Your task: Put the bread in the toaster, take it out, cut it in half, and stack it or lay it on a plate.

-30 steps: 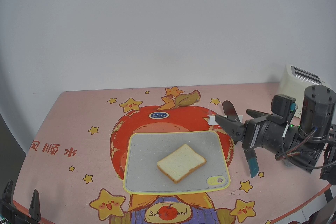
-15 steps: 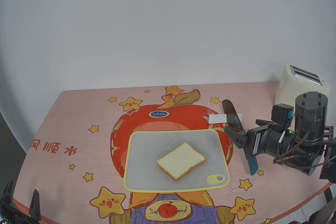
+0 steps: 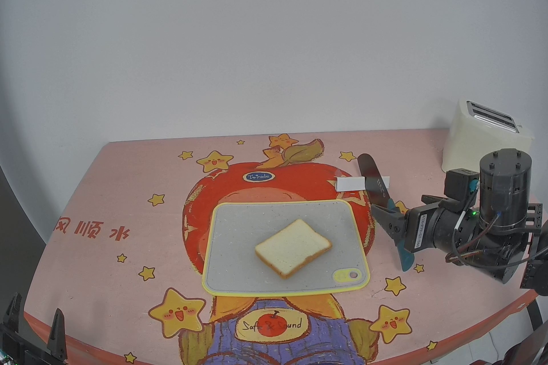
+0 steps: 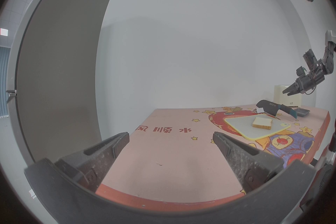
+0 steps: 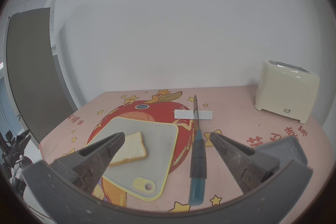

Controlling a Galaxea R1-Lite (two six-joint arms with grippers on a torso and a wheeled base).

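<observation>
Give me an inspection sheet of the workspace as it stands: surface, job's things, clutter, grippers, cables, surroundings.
surface: pink printed table, things lying flat on it.
job's things: bread whole on the cutting board; knife on the table beside the board's right edge; toaster at the far right corner; grey plate near it, partly hidden.
clutter: white strip under the knife blade.
grippers: right gripper open above the knife handle, not gripping; left gripper open at the near left edge.
cables: thin loop at the right wrist.
surroundings: plain wall; grey panel at left.
</observation>
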